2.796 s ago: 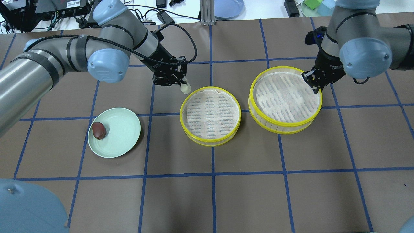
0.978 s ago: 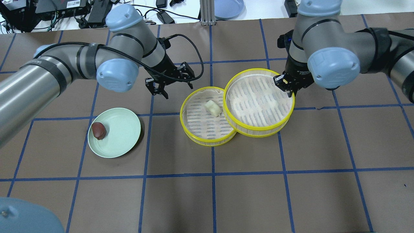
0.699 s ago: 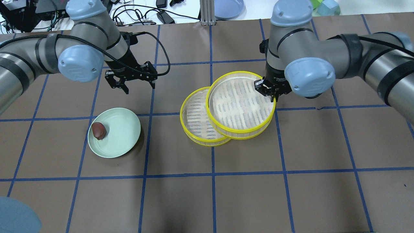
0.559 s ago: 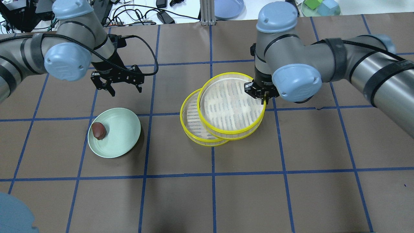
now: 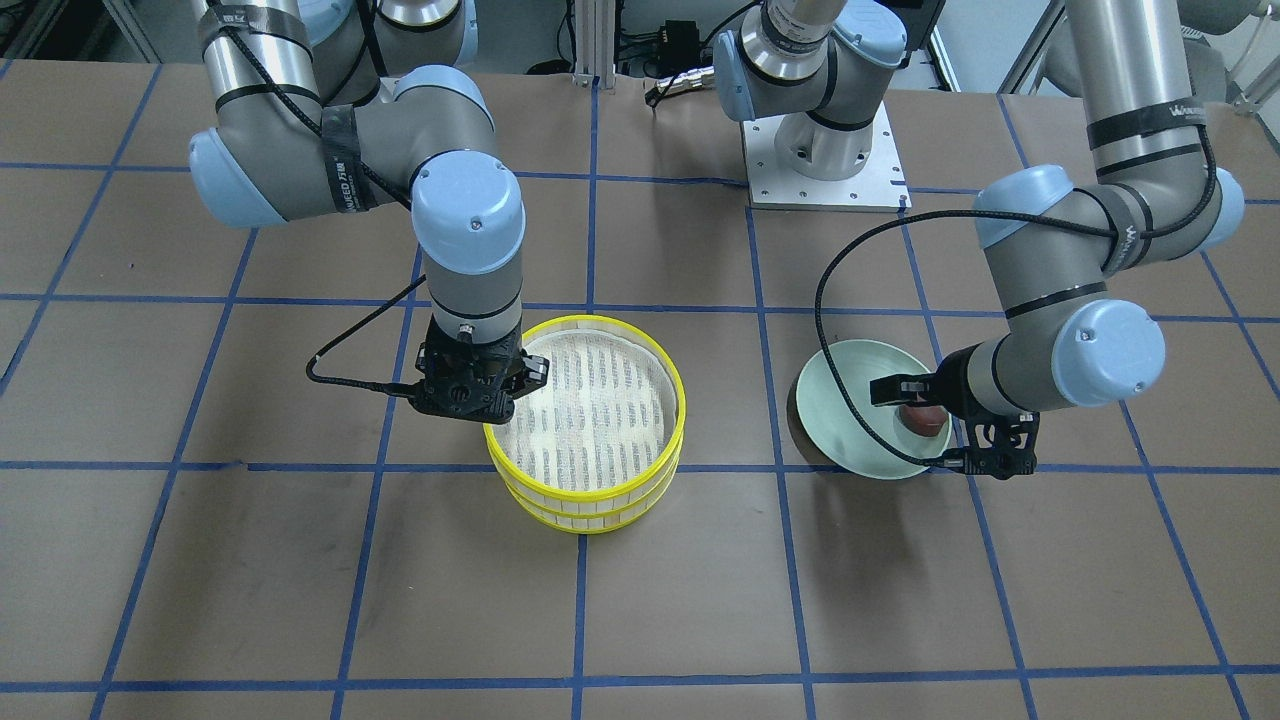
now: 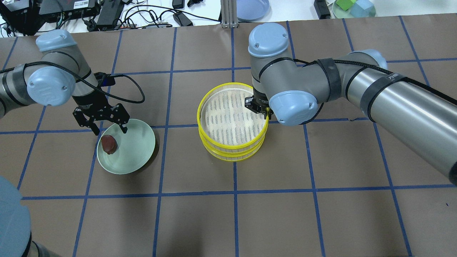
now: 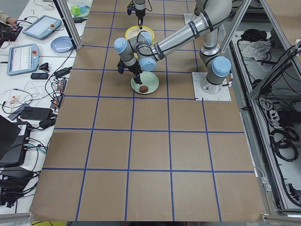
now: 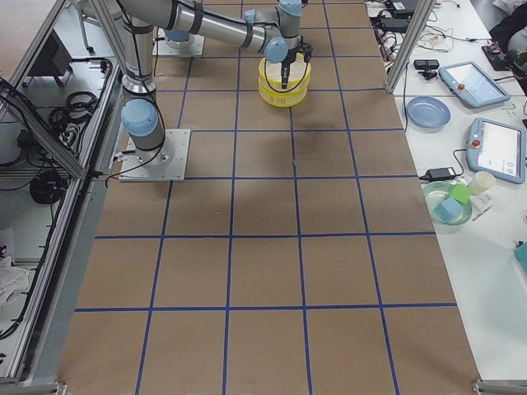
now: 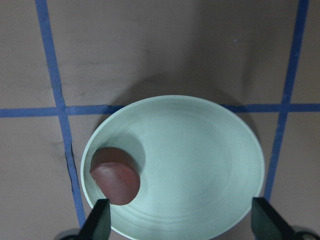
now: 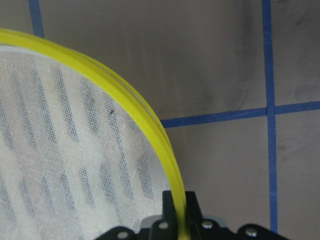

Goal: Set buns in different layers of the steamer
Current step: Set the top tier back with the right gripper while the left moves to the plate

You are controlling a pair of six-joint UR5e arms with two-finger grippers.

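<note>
The two yellow-rimmed steamer trays are stacked at mid-table. The top tray [image 6: 232, 116] [image 5: 590, 400] sits over the lower tray [image 6: 234, 154] [image 5: 585, 512]. My right gripper [image 6: 260, 110] [image 5: 472, 392] is shut on the top tray's rim [image 10: 125, 95]. The cream-white bun is hidden under the top tray. The dark reddish-brown bun [image 6: 109, 144] [image 9: 116, 175] lies on the pale green plate [image 6: 135, 146] [image 9: 200, 160]. My left gripper [image 6: 110, 128] [image 5: 938, 430] hangs open high above the plate, not yet around the bun.
A blue plate [image 6: 251, 9], cables and a dish of coloured blocks [image 6: 353, 7] lie beyond the table's far edge. The robot's base plate [image 5: 825, 160] stands at the robot's side of the table. Blue tape lines grid the brown table.
My left gripper dropped the cream bun into the lower tray, then moved left over the plate. My right gripper carried the second tray left onto the first, covering the bun.
</note>
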